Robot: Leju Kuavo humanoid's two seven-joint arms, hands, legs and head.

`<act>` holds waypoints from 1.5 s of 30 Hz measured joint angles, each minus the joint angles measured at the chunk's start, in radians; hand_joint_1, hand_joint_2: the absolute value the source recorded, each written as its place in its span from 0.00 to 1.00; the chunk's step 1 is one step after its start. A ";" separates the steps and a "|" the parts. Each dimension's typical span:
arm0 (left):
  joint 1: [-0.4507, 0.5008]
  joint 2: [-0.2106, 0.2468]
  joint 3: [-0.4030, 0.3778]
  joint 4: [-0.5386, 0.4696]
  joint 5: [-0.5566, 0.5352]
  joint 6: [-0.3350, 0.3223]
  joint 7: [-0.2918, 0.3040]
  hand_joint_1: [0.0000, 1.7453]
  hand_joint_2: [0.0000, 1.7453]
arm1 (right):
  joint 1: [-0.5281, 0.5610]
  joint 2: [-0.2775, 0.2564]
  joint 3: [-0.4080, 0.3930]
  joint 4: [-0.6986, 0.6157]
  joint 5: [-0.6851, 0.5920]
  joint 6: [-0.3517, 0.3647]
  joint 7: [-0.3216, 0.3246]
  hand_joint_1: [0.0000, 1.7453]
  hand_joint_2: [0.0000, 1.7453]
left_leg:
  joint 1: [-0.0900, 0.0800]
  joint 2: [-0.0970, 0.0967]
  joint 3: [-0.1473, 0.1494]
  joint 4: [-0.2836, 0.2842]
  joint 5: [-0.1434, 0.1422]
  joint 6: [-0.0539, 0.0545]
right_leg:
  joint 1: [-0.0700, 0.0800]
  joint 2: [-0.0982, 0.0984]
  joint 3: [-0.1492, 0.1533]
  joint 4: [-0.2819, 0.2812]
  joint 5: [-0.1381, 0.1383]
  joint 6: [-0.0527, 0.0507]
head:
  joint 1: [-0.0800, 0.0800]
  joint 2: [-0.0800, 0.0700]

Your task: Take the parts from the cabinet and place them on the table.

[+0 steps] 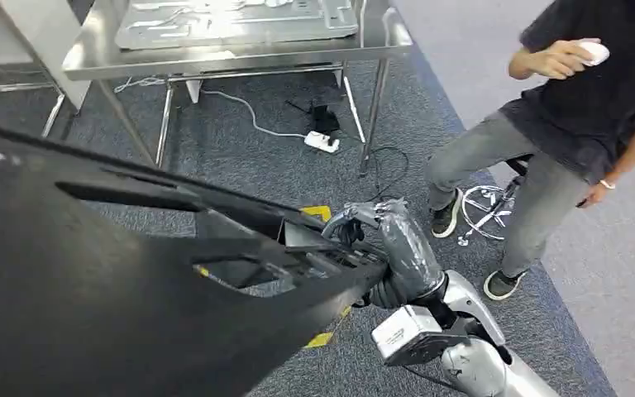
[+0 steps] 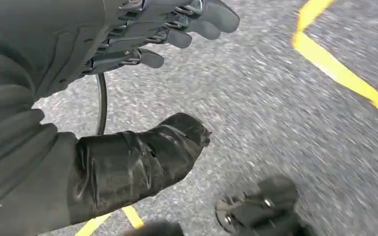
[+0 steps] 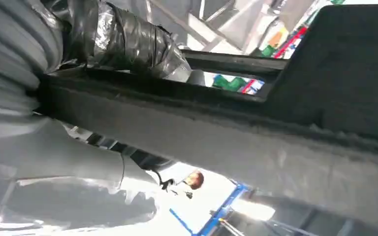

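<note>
Black plastic panel (image 1: 116,281), a long moulded part with slots cut through it, fills the near left of the head view as the robot carries it across grey carpet. Its long axis runs from the left down toward the right, and its narrow end sits in the right hand (image 1: 384,248), whose tape-wrapped fingers curl over the panel's edge. The right wrist view confirms the hold: the taped thumb (image 3: 128,44) presses on one face of a bar of the panel (image 3: 236,128) while the grey ribbed cover lies against the other.

The left hand (image 2: 142,103) hangs low over the carpet with its dark fingers (image 2: 177,24) spread and its taped thumb (image 2: 142,157) apart from them, holding nothing. Yellow floor tape (image 2: 344,73) crosses the carpet below it.

Ahead and up-left of the right hand stands a steel tabletop (image 1: 240,50) on thin legs, well apart from the panel, with a flat pressed-metal sheet (image 1: 231,21) already lying on it. A white power strip (image 1: 321,142) and its cable trail on the carpet beneath. To the right a person (image 1: 562,124) in a dark shirt and grey trousers perches on a stool, a small white object in one raised hand.

Judging by the layout, the panel has to travel forward and leftward; the right hand alone bears it, and the free left hand is on the side nearer the panel's long body, should support be needed.
</note>
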 joint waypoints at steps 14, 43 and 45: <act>-0.365 -0.046 0.028 -0.002 0.126 0.124 0.297 0.00 1.00 | -0.120 0.129 0.116 0.194 -0.125 0.059 -0.183 1.00 1.00 | 0.015 -0.196 -0.008 -0.016 0.029 -0.008 | -0.011 0.188 -0.036 0.012 0.029 -0.012 | 0.092 -0.002; -0.051 -0.031 0.064 0.000 0.043 0.003 0.043 0.00 1.00 | -0.093 0.044 0.149 0.251 -0.100 0.046 -0.139 1.00 1.00 | 0.007 -0.061 0.000 -0.009 0.009 -0.002 | -0.001 0.129 -0.048 0.005 0.027 -0.020 | 0.070 0.000; -0.050 -0.030 0.063 0.000 0.040 -0.004 0.039 0.00 1.00 | -0.086 0.038 0.147 0.241 -0.094 0.045 -0.136 1.00 1.00 | 0.008 -0.062 0.004 -0.013 0.010 -0.014 | -0.003 0.129 -0.044 -0.002 0.031 -0.025 | 0.069 0.000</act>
